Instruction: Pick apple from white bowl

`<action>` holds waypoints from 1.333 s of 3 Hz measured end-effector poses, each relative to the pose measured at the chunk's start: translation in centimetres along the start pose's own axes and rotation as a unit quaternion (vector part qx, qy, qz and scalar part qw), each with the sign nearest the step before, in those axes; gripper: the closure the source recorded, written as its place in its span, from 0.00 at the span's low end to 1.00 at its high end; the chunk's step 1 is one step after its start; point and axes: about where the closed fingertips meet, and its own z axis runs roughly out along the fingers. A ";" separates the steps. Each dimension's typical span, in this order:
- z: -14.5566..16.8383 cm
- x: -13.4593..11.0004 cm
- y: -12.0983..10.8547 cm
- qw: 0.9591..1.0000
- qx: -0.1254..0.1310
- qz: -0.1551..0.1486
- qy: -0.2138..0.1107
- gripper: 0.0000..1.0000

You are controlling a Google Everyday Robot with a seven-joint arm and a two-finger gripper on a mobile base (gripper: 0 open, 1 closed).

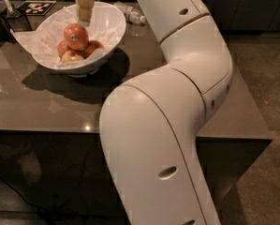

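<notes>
The white bowl (109, 29), lined with crumpled white paper, stands on the dark table at the upper left. In it lie several apples. The largest, deep red apple (76, 35) with a small dark sticker sits on top of the smaller, paler ones. My gripper (85, 11) hangs at the top of the view, just above and slightly behind the red apple, with its tan finger pointing down. My big white arm (177, 116) fills the middle and right of the view.
The dark glossy table (46, 102) has its front edge across the middle of the view. A plastic bottle (130, 14) lies behind the bowl. A black and white marker card (36, 7) and a dark container (8, 18) stand at the back left.
</notes>
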 end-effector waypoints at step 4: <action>11.5 -1.0 2.8 0.993 -0.104 -0.002 -0.051 0.00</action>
